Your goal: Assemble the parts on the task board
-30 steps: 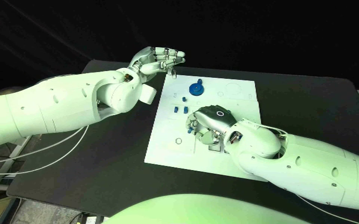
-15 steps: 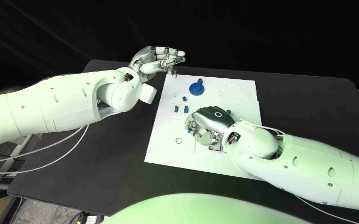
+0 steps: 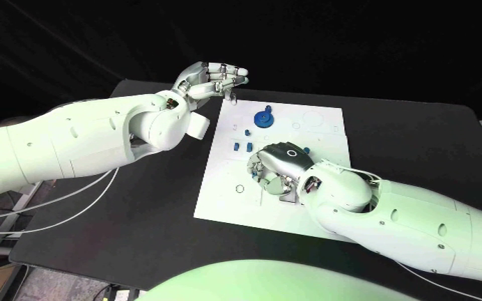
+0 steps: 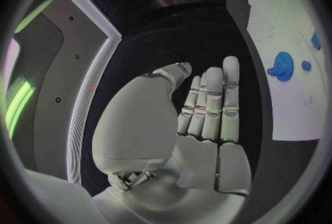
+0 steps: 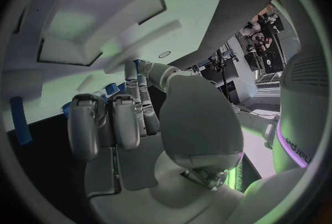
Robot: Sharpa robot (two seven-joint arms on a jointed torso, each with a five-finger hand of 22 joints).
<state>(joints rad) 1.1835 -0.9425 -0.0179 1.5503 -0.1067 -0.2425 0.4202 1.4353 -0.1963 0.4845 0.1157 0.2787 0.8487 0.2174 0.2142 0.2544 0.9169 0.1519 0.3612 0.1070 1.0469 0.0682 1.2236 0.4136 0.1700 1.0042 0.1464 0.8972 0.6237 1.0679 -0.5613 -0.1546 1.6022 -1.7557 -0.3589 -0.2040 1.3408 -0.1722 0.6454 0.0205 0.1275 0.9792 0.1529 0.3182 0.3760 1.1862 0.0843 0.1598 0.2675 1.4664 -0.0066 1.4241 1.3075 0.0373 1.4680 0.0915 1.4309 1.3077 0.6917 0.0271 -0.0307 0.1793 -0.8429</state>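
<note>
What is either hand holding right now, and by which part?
The left hand is raised off the task board, empty. The right hand presses down among small blue parts; a hold cannot be told.

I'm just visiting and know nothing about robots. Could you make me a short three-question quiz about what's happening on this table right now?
1. True or false: the silver left hand is resting on the white task board.
2. Which hand is down over the board among the small blue parts? A) left B) right C) both
3. Fill in: the blue gear-shaped round part lies on the board's ____ half, away from the robot.

Key
1. False: it is raised beside the board's far left corner, fingers held together.
2. B: the silver right hand.
3. Far.
</note>
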